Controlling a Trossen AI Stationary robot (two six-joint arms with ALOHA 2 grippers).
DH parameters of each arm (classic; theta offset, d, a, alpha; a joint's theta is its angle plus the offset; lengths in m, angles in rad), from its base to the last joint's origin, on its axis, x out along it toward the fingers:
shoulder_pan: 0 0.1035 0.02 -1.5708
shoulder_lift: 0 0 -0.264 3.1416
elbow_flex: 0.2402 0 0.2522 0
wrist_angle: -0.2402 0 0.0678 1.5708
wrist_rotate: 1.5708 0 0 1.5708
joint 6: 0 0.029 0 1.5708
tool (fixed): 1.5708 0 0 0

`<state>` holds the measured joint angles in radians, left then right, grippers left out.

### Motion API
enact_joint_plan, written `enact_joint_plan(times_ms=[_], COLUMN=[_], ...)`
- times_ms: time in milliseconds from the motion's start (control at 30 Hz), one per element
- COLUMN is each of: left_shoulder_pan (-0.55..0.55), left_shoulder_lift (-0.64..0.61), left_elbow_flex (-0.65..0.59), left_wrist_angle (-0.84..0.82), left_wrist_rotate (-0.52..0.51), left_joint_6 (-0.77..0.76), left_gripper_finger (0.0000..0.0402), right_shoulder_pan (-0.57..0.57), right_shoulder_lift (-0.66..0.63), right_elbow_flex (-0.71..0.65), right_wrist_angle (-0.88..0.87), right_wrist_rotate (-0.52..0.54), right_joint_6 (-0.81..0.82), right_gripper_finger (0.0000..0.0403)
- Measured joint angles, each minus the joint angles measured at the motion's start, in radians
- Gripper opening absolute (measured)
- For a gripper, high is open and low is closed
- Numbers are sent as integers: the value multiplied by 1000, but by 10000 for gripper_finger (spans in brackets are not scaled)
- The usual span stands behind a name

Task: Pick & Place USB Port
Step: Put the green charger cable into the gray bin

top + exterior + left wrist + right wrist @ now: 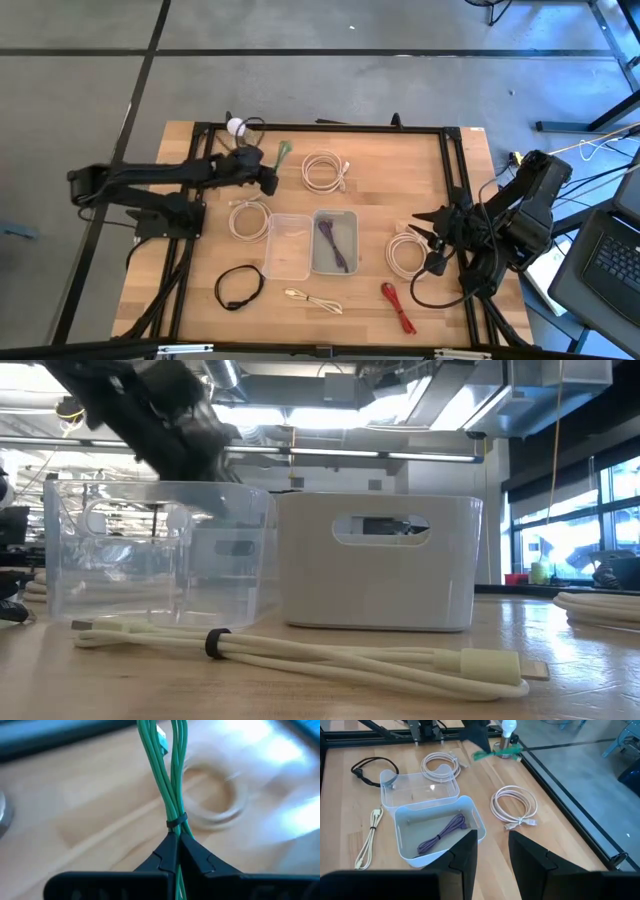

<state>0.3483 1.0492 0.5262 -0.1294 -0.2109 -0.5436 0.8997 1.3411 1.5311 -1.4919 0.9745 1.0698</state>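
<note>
Green cable (172, 775), bundled with a small tie, sat pinched between the pressed-together fingers of the left end effector (272, 182) near the counter's (400, 190) far edge, its free end (283, 152) pointing toward that edge. Just beyond it a white bulb-like object (236, 126) stood at the far left corner. A coiled white cable (324, 171) lay beside the green one, and another white coil (249, 219) lay nearer the clear bin (288, 245). That bin touched a white bin (335, 240), which held a purple cable (442, 834). In front of the bins lay a cream cable (330, 657) with its plug at one end; a black cable (239, 286) lay off to the left and a red cable (397, 306) to the right. The right end effector (427, 232) waited at the counter's right side, near a third white coil (402, 252), its fingers (462, 855) spread with a gap between them and nothing in it.
</note>
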Motion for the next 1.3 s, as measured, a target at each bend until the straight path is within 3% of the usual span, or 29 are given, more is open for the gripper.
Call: enact_joint_plan(times_ms=[167,300,467,600,767,933,1067,1300], left_shoulder_pan=[-132,-286,-443,-472,-449,-437,-436,-436], left_shoulder_lift=[-137,-162,-74,31,160,249,283,286], left_elbow_flex=[0,0,4,4,20,82,114,120], left_wrist_angle=[120,393,796,969,1069,1068,1068,1053], left_wrist_rotate=[36,116,237,276,307,317,366,365], left_joint_6=[77,222,497,597,589,583,582,583], left_gripper_finger=[3,3,3,3,3,3,3,3], right_shoulder_pan=[0,0,-37,-100,-175,-238,-282,-357], right_shoulder_lift=[1,1,1,1,1,1,1,1], right_elbow_flex=[-1,-63,-213,-323,-425,-496,-520,-522], right_wrist_angle=[3,61,225,501,989,1439,1601,1718], right_wrist_rotate=[22,159,314,341,273,107,-19,-195], right_joint_6=[0,-8,-41,-162,-568,-982,-1101,-1161], right_gripper_finger=[115,115,115,115,115,115,115,115])
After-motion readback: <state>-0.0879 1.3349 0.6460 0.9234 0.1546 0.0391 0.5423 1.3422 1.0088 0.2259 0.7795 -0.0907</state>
